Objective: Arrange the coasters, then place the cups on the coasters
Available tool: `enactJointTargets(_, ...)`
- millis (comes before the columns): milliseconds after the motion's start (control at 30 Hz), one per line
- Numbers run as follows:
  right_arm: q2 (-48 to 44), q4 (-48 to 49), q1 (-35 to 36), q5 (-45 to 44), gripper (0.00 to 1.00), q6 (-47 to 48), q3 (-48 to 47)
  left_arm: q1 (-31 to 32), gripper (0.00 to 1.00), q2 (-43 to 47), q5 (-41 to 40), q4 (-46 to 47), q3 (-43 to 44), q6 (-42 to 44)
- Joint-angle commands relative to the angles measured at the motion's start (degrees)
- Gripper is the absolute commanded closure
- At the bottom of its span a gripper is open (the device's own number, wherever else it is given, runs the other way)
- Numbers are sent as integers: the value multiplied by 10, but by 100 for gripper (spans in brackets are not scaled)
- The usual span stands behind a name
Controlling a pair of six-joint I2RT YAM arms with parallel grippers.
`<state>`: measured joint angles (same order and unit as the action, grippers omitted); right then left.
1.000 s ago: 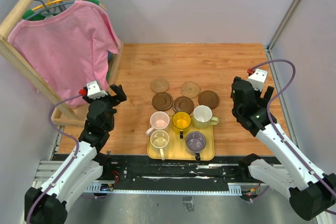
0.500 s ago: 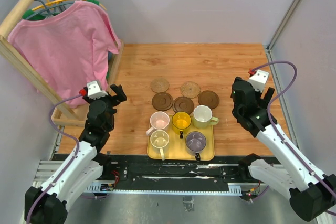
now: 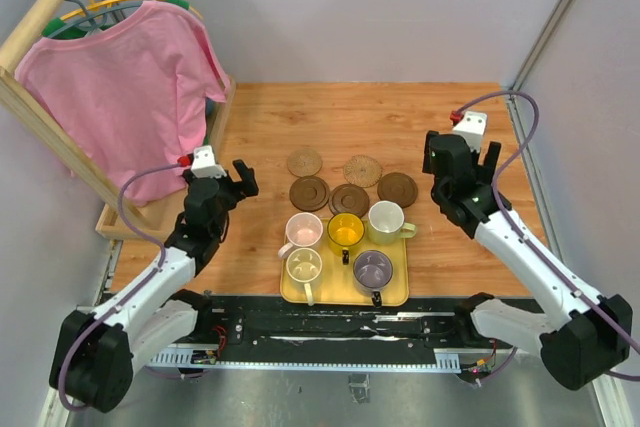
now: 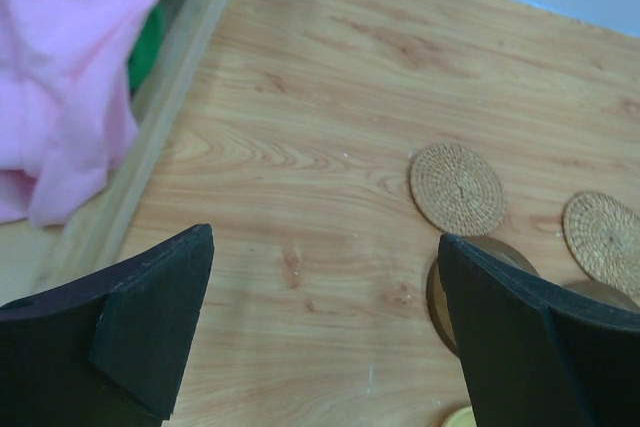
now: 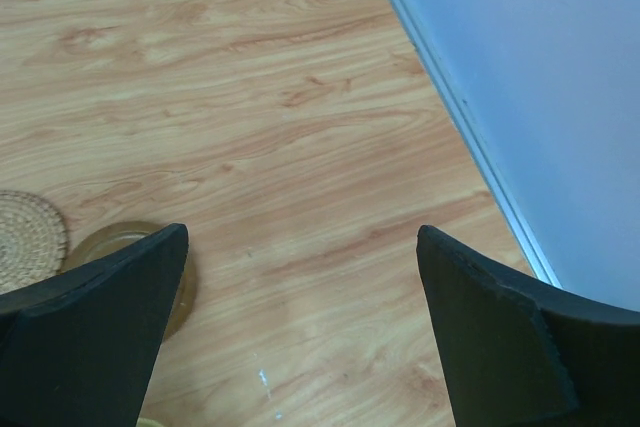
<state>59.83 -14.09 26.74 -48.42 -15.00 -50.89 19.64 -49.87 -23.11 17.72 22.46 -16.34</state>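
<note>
Five coasters lie on the wood table behind the tray: two tan ones (image 3: 304, 161) (image 3: 363, 169) and three dark brown ones (image 3: 309, 192) (image 3: 349, 199) (image 3: 397, 188). The cups stand on the yellow tray (image 3: 398, 285): pink (image 3: 303, 231), yellow (image 3: 345, 231), white (image 3: 385, 218), cream (image 3: 303, 266), grey-purple (image 3: 372, 269). My left gripper (image 3: 238, 185) (image 4: 325, 237) hangs open left of the coasters, with a tan coaster (image 4: 457, 187) ahead and a dark one (image 4: 438, 292) beside its right finger. Open too, my right gripper (image 3: 462, 154) (image 5: 302, 235) is right of the coasters, a dark coaster (image 5: 115, 237) by its left finger.
A pink shirt (image 3: 120, 77) hangs on a wooden rack (image 3: 150, 215) along the table's left side, close to my left arm. Grey walls close in the back and the right edge (image 5: 470, 117). Bare wood lies between each gripper's fingers.
Both arms have reached forward. The left gripper moved right and away from the base, toward the coasters. The right gripper moved farther away and slightly left. Both stayed open.
</note>
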Motion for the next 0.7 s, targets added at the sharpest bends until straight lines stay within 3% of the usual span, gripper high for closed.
enactJointTargets(0,44,47,-7,59,0,31,-40,1,5,-56,95,52,28,-16)
enactJointTargets(100,86,50,-7,101,16,38,-66,1,21,-116,142,70,42,-20)
enactJointTargets(267,171,38,-9,183,62,52,-122,2,60,-237,227,94,94,-32)
enactJointTargets(433,272,1,-14,261,84,50,-189,2,98,-341,322,147,134,-61)
enactJointTargets(667,365,-41,-24,396,97,40,-262,2,99,-450,461,180,201,-97)
